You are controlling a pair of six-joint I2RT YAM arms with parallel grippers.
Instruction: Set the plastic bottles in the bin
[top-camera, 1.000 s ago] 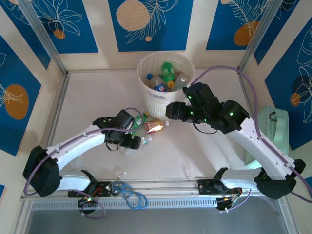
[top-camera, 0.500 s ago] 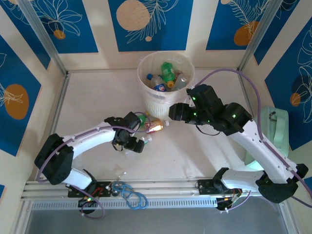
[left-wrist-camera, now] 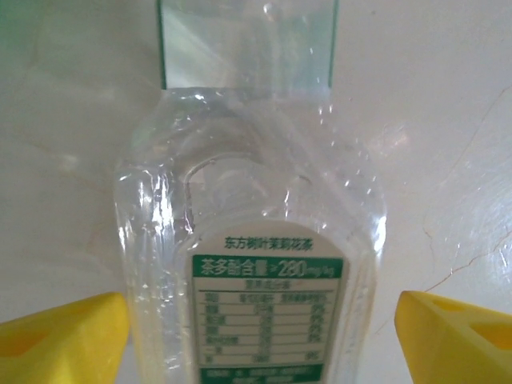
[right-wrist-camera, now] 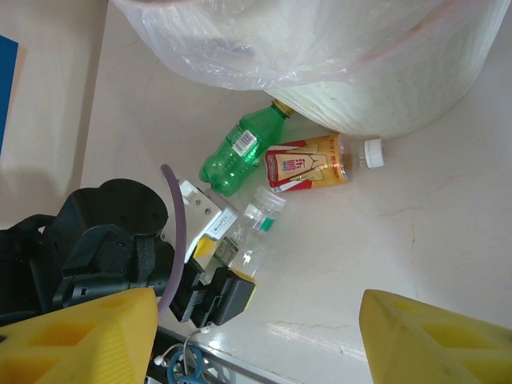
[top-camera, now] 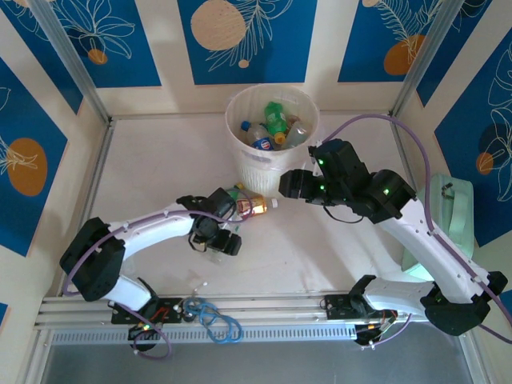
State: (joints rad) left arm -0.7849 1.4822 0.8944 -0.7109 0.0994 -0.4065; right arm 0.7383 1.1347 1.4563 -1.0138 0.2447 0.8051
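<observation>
Near the middle of the table (top-camera: 160, 176), just in front of the bin (top-camera: 252, 172), three plastic bottles lie on their sides. A green bottle (right-wrist-camera: 234, 154) points its neck toward the bin wall. An amber bottle with a red label (right-wrist-camera: 308, 164) lies just beside it, with a white cap (right-wrist-camera: 374, 152) at its mouth end, close to the bin's base. A clear bottle (left-wrist-camera: 248, 240) with a green-and-white printed label lies a little nearer the arms. The left gripper (left-wrist-camera: 262, 332) is down at the clear bottle, its jaws spread to either side of the body. One yellow fingertip (left-wrist-camera: 72, 340) sits right at the bottle's edge, and a sliver of table shows between the bottle and the other fingertip, so the bottle is straddled rather than pinched. The right gripper (right-wrist-camera: 258, 340) hangs in the air beside the bin, looking down on the lying bottles, its jaws wide apart with nothing between them. The bin has a thin plastic liner (right-wrist-camera: 264, 44), and more bottles (top-camera: 272, 128) are piled inside it: green ones and clear ones with blue labels. A mint-green case (top-camera: 448, 212) stands at the right edge of the table.
</observation>
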